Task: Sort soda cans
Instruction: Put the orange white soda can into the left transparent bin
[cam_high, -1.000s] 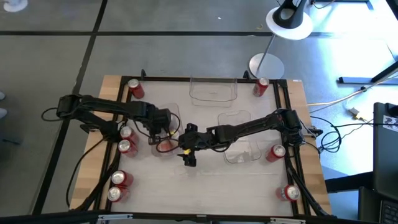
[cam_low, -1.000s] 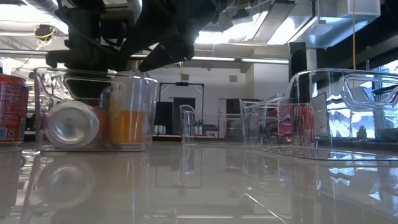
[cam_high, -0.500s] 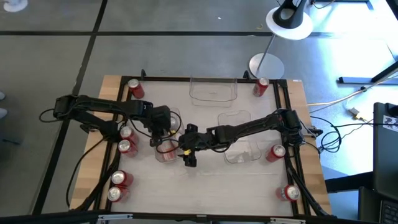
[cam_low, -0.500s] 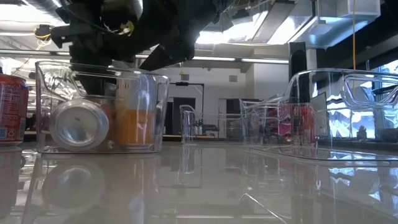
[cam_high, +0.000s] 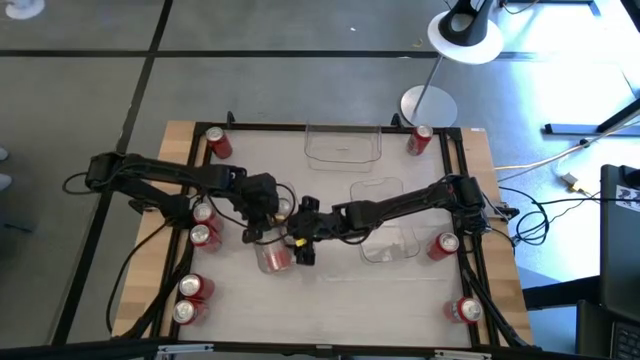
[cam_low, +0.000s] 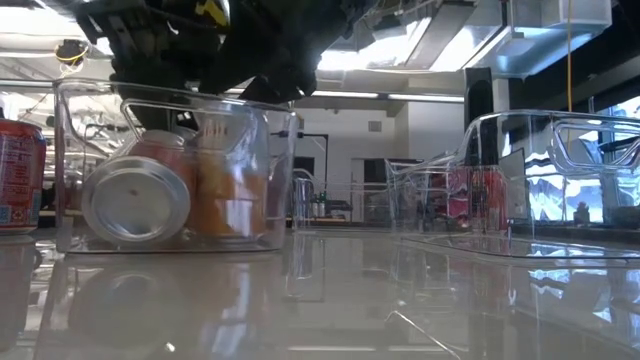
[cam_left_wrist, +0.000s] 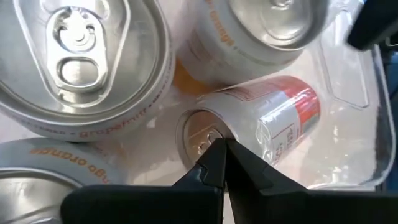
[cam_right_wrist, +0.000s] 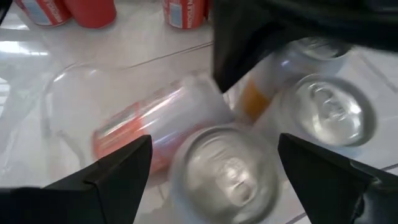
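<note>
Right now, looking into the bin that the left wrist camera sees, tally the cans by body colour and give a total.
Pale-bodied cans, upright: 3
Red-bodied can, lying on its side: 1
Total: 4

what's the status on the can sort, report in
Left claw shut, tips over the tipped red can in the clear bin. Right claw open beside the bin. Three pale cans upright in the bin crowd it.

Two black arms (cam_high: 170, 178) (yellow-tagged wrists)
</note>
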